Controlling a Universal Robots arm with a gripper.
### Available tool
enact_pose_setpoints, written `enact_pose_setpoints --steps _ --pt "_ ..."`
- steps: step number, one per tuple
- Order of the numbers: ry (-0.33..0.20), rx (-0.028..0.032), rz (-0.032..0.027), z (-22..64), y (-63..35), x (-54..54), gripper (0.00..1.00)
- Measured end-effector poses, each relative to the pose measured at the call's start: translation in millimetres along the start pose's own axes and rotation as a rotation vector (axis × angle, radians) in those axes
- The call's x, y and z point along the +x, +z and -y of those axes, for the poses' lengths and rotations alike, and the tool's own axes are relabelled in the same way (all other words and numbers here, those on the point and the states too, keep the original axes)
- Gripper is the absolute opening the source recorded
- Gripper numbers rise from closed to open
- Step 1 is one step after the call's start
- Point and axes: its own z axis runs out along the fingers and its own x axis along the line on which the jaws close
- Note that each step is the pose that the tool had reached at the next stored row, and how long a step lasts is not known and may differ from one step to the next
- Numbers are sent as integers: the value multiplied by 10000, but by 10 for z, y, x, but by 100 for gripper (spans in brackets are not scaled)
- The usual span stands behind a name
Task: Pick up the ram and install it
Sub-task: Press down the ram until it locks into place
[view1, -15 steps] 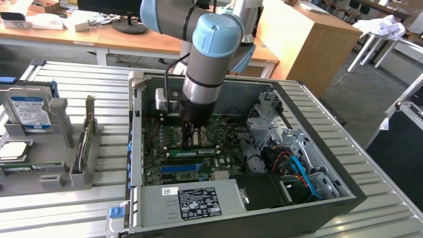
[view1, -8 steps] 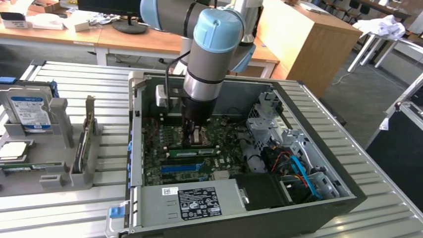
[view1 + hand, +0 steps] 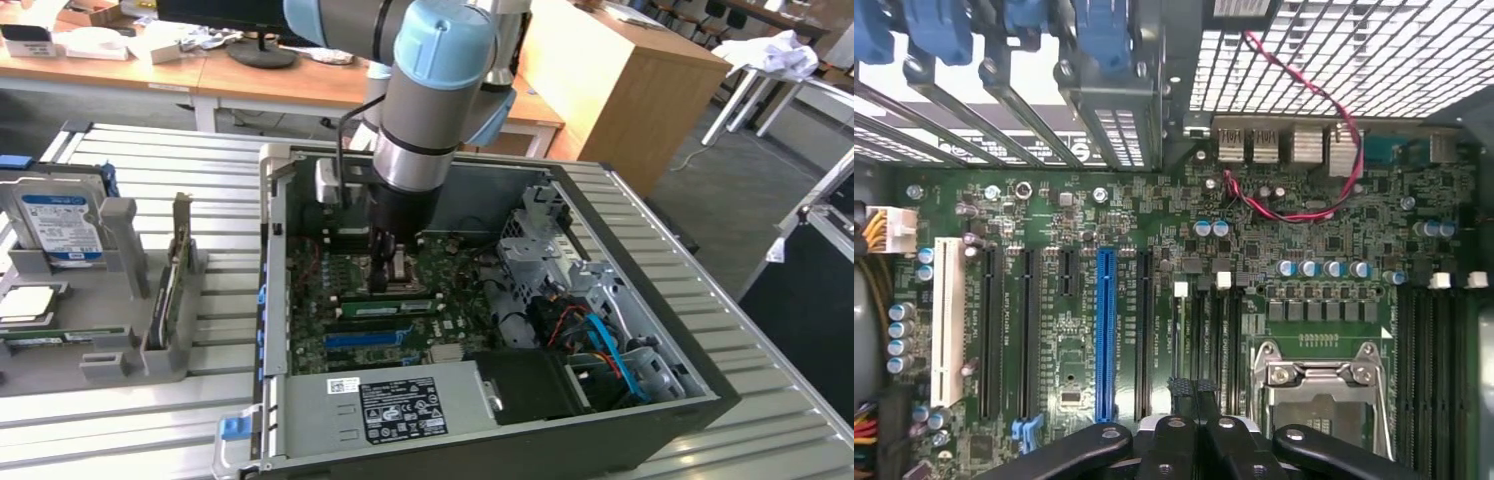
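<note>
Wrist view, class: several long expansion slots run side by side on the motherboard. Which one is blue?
The blue slot stands among the black slots, with a white slot further off; it alone is bright blue.

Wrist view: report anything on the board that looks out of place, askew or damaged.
Nothing looks damaged or askew. The blue slot and its dark neighbours stand straight and parallel, and the socket frame stands open. Only a red-black wire loops loose over the board, clear of the slots.
</note>
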Motion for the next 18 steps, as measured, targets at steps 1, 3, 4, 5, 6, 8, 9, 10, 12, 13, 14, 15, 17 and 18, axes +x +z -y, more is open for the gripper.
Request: enact_pose_setpoints --steps 1,3,4,5,6,8,9,10,12,13,14,15,17,18 --pt "0 0 1 0 -17 0 11" --pt "0 -1 0 -2 -52 -1 11" --pt "0 -1 1 -2 -70 -2 11" --pt "0 -1 0 -2 -88 -2 11" --pt "0 -2 0 -3 -107 -2 11" --pt "0 -3 0 -4 -144 -3 11" --pt "0 -3 0 -5 -164 -4 11" --pt "0 -3 0 -5 -188 -4 11" --pt "0 -3 0 -7 -234 -5 11" --pt "0 -3 1 -8 -259 -6 11" --pt "0 -4 1 -9 -300 -7 11" --pt "0 -4 -1 -10 -327 -7 11" --pt "0 -4 0 -12 -378 -9 11" --pt "0 -4 1 -13 -404 -9 11"
